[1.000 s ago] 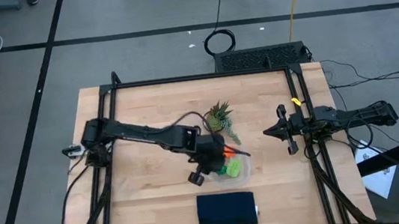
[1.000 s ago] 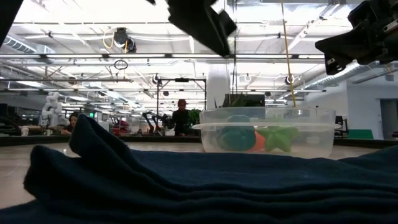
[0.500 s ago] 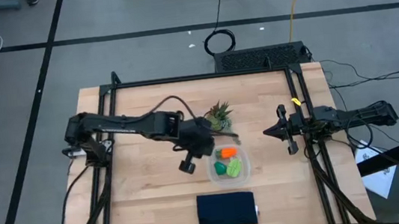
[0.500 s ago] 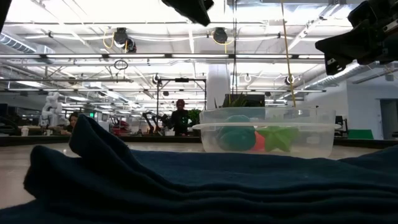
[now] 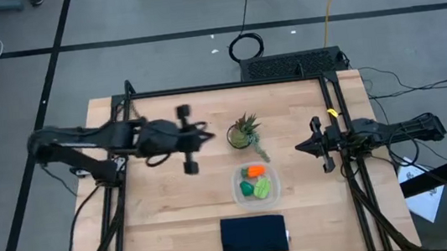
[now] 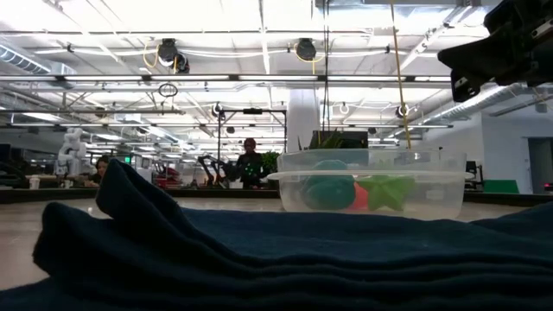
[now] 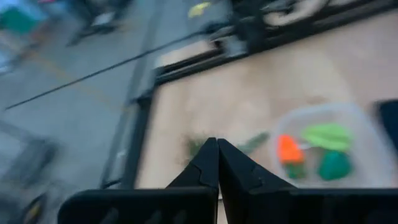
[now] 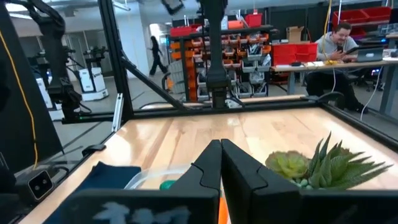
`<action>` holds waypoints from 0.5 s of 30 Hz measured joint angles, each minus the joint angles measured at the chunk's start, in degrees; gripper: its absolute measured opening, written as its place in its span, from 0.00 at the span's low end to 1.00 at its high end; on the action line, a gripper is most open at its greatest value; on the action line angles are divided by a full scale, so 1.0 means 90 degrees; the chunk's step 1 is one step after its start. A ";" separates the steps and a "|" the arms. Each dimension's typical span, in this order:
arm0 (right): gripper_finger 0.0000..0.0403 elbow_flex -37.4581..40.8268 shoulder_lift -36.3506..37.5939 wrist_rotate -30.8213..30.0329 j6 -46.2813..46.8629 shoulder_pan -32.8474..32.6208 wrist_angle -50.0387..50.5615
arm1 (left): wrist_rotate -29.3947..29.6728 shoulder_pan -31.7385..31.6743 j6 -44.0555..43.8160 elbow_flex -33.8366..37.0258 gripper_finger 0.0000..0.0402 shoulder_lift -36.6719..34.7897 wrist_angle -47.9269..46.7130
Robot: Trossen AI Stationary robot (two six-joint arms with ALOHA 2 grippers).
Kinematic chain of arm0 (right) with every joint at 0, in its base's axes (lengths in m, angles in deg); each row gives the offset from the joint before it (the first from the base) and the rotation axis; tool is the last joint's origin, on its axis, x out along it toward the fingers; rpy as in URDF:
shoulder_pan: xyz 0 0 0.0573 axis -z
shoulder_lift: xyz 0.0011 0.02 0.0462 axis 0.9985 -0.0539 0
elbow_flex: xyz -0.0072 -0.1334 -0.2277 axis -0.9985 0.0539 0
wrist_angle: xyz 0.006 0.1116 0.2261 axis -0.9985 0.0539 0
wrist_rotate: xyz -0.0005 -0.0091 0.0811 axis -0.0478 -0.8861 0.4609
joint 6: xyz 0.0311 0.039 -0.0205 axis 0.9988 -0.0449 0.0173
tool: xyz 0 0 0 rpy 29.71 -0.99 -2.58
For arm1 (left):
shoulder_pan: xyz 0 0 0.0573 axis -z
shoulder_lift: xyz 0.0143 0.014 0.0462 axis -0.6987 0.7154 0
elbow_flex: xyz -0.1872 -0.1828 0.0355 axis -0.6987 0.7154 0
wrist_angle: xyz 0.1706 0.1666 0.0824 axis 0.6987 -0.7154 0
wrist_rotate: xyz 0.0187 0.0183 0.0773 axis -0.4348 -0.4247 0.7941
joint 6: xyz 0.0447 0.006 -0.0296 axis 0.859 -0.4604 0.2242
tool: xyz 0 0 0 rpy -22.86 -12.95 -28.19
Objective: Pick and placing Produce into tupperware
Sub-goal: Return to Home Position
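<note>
place: robot lab in open industrial hall | past right gripper [image 8: 219, 146] jaws: bin racks [image 8: 249, 46], person [image 8: 339, 37] at desk [image 8: 311, 62] | overhead: pipes [image 6: 216, 79], strip lights [image 6: 130, 17] | taped concrete floor [image 5: 158, 65]

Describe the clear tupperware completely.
The tupperware is a clear, rounded-square plastic tub with a thick rim, lidless, upright on the wooden table between the potted plant and the navy cloth. Inside lie the orange carrot, the lime-green piece and the dark green piece. Nothing grips it.
</note>
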 joint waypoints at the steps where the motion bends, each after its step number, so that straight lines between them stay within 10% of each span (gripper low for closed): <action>1: 0.00 0.0000 0.0002 0.0000 0.0000 0.0000 -0.0028 | 0.0268 0.0015 -0.0062 0.0249 0.00 -0.0228 0.0127; 9: 0.00 0.0000 0.0002 0.0000 -0.0097 0.0000 -0.0098 | 0.0064 -0.0055 -0.0303 0.2959 0.00 -0.2348 0.2661; 15: 0.00 0.0000 0.0000 -0.0015 -0.0124 0.0000 -0.0253 | -0.1508 -0.0631 -0.0770 0.4852 0.00 -0.3122 0.4539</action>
